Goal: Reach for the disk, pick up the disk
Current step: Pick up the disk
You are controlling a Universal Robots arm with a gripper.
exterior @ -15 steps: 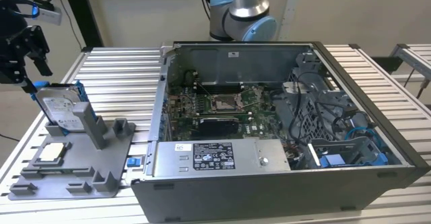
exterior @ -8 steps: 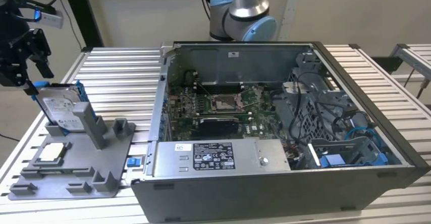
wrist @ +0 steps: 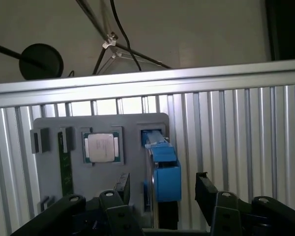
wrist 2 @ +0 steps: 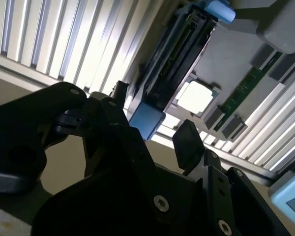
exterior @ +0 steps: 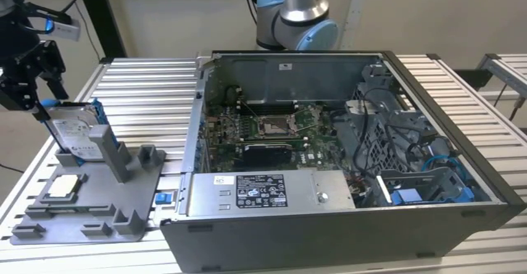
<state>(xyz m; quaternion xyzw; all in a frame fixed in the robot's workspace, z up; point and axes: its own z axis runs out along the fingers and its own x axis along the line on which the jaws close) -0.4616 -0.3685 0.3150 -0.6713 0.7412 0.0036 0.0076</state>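
The disk (exterior: 76,131) stands on edge in a slot of the grey fixture (exterior: 91,215), on the exterior view's left, with its white label and blue side rails showing. My gripper (exterior: 48,98) hangs just above its top edge, open. In the first wrist view the disk (wrist: 162,169) appears edge-on, its blue rail lying between my two black fingertips (wrist: 202,189) with a gap on each side. The second wrist view has the disk (wrist 2: 172,64) stretching away from my gripper (wrist 2: 155,123), whose fingers stand apart around the blue end.
A small square silver chip (wrist: 102,147) and a green memory stick (wrist: 65,167) sit in the same fixture beside the disk. An open computer case (exterior: 329,163) takes up the middle of the ribbed metal table (exterior: 140,83). The arm's base (exterior: 297,21) rises behind the case.
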